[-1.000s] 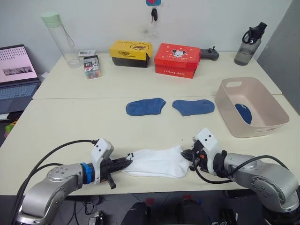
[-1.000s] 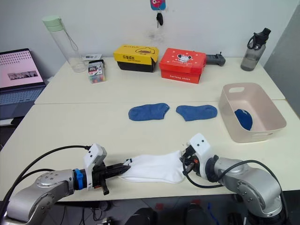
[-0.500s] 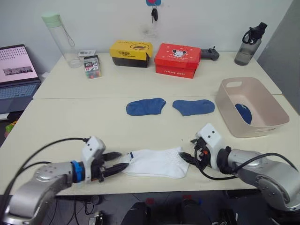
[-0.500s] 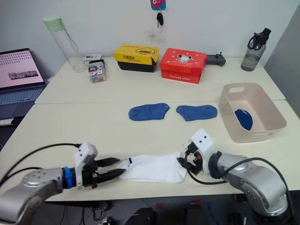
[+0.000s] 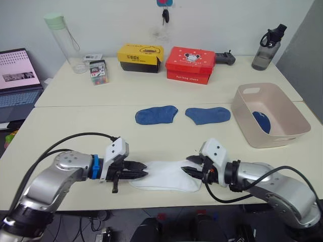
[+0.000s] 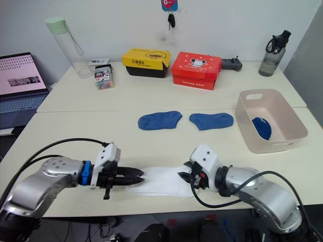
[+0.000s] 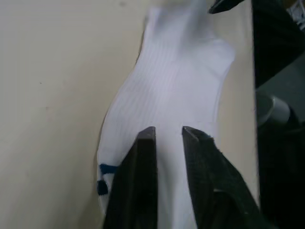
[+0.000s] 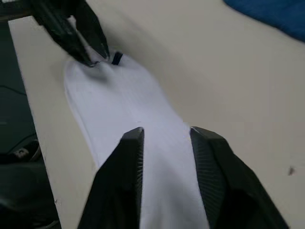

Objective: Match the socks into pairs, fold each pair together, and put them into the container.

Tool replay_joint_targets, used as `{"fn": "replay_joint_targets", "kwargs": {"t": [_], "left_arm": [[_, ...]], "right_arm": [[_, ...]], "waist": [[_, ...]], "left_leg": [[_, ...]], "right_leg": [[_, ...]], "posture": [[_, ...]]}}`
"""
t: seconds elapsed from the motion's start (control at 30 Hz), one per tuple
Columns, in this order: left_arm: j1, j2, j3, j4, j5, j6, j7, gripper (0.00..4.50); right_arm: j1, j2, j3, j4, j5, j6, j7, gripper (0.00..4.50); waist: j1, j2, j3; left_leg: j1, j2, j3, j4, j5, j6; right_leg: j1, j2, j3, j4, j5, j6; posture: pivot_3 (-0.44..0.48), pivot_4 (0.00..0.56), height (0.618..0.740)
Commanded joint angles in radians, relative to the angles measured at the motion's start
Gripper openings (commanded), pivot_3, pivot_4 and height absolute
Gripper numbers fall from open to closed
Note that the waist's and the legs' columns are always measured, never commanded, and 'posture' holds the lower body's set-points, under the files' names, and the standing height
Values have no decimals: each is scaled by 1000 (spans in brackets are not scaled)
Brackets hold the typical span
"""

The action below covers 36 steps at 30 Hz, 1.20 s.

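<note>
A white sock point(image 5: 169, 176) with a small navy mark point(image 7: 102, 177) lies flat near the table's front edge. My left gripper point(image 5: 143, 173) reaches over its toe end, fingers point(image 7: 145, 143) a narrow gap apart above the fabric. From the other side, my right gripper point(image 5: 190, 171) is over the cuff end, open, with fingers point(image 8: 129, 148) straddling the sock. Two medium blue socks point(image 5: 156, 115) point(image 5: 208, 115) lie side by side mid-table. The pink-beige container point(image 5: 290, 132) stands at the right with a dark blue sock point(image 5: 261, 121) inside.
At the back stand a yellow box point(image 5: 141, 57), a red box point(image 5: 191, 63), a clear bottle point(image 5: 65, 43), a small pack point(image 5: 98, 72), a remote point(image 5: 225, 58) and a grey bottle point(image 5: 267, 48). A laptop point(image 5: 17, 80) sits far left.
Both grippers let go of the white sock, which dropped flat on the table. They have now moved inward over its two ends.
</note>
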<state>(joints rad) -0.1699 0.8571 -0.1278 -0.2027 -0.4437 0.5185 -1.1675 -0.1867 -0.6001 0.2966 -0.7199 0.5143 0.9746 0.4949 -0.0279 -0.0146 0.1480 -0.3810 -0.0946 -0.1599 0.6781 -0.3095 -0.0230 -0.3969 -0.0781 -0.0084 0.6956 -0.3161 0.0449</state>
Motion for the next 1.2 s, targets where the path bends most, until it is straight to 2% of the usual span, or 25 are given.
{"fn": "replay_joint_targets", "kwargs": {"t": [0.03,0.07,0.23,0.37,0.47,0.57,0.73,0.83,1.03,1.2], "left_arm": [[-29,-11,-13,29,12,16,-7,0],[-26,-9,-17,34,14,26,-10,0],[31,31,-58,46,82,-17,-33,0],[95,45,-69,34,145,-88,-11,0],[114,44,-66,39,166,-120,-7,0],[120,35,-58,47,176,-140,2,0],[119,27,-69,58,198,-169,6,0],[121,26,-75,58,202,-177,7,0],[122,19,-76,67,203,-181,11,0],[128,16,-80,83,211,-212,4,0]], "right_arm": [[32,-24,52,36,-44,-71,48,282],[46,-31,59,47,-52,-78,56,20],[128,-102,78,67,-115,-121,73,20],[161,-129,52,59,-147,-152,65,20],[170,-99,-6,22,-109,-220,89,20],[133,-10,-55,10,-52,-196,57,20],[52,92,28,148,-174,-183,-31,20],[70,80,21,202,-210,-196,-30,20],[175,-41,-25,146,-208,-242,65,20],[176,64,-168,60,-121,-276,10,20]], "waist": [[-1,0,0],[-1,0,0],[0,0,0],[0,1,-2],[3,3,-3],[1,5,-5],[-1,10,-8],[1,10,-8],[2,11,-11],[0,14,-12]], "left_leg": [[0,0,0,0,0,0],[-1,0,0,0,0,0],[0,0,0,0,0,0],[7,0,-1,-2,0,0],[12,0,-1,-5,-1,1],[18,1,-1,-10,-1,1],[19,1,-1,-13,-1,1],[19,1,-1,-14,-1,1],[19,1,-1,-14,-1,1],[19,1,-1,-14,-1,1]], "right_leg": [[0,0,0,0,0,0],[0,0,0,0,0,0],[0,0,0,0,0,0],[8,0,-1,-5,0,0],[14,0,-1,-8,0,0],[18,0,0,-11,0,0],[18,1,0,-13,0,0],[18,1,0,-14,0,0],[18,1,0,-15,0,0],[19,1,0,-14,0,0]], "posture": [[0,150,726],[0,150,726],[0,150,726],[0,150,726],[0,150,726],[0,150,726],[0,150,726],[0,150,726],[0,150,726],[0,150,726]]}}
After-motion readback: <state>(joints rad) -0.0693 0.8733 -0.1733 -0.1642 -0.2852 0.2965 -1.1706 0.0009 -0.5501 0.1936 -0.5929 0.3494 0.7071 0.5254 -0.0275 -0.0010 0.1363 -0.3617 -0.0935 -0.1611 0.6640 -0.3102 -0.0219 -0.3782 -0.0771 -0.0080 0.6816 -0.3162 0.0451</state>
